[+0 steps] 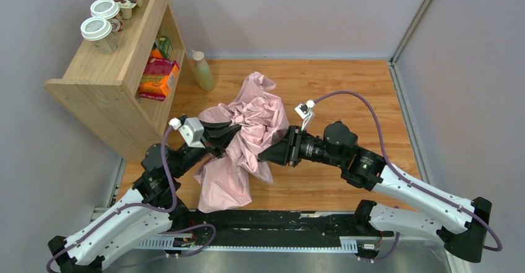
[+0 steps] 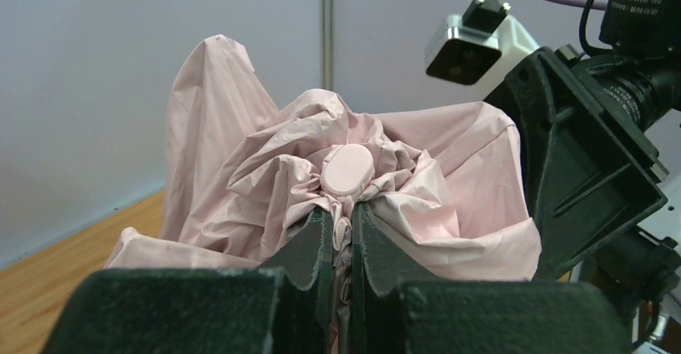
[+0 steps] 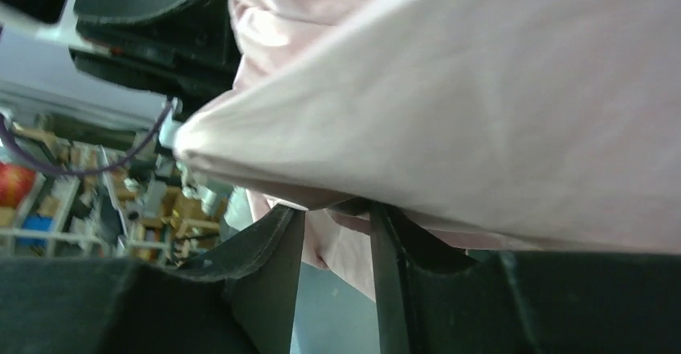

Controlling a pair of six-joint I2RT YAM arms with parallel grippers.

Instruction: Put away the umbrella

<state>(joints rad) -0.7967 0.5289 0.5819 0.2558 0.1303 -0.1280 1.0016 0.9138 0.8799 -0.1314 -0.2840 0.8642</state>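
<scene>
The umbrella (image 1: pixel 247 124) is held up as a crumpled bundle of pale pink fabric well above the wooden table, between both arms. My left gripper (image 1: pixel 226 138) reaches into it from the left. In the left wrist view the left gripper (image 2: pixel 343 217) is shut on a gathered twist of fabric just under the oval pink cap (image 2: pixel 347 168). My right gripper (image 1: pixel 269 152) pushes in from the right, below the canopy. In the right wrist view the right gripper (image 3: pixel 336 209) shows a gap between its jaws, with pink fabric (image 3: pixel 482 113) draped over and hiding the tips. Shaft and handle are hidden.
A wooden shelf unit (image 1: pixel 111 81) stands at the back left with lidded cups (image 1: pixel 99 30), a yogurt pack and boxes on it. A pale green bottle (image 1: pixel 202 70) stands beside it. The right arm's wrist (image 2: pixel 586 153) sits close to the left gripper.
</scene>
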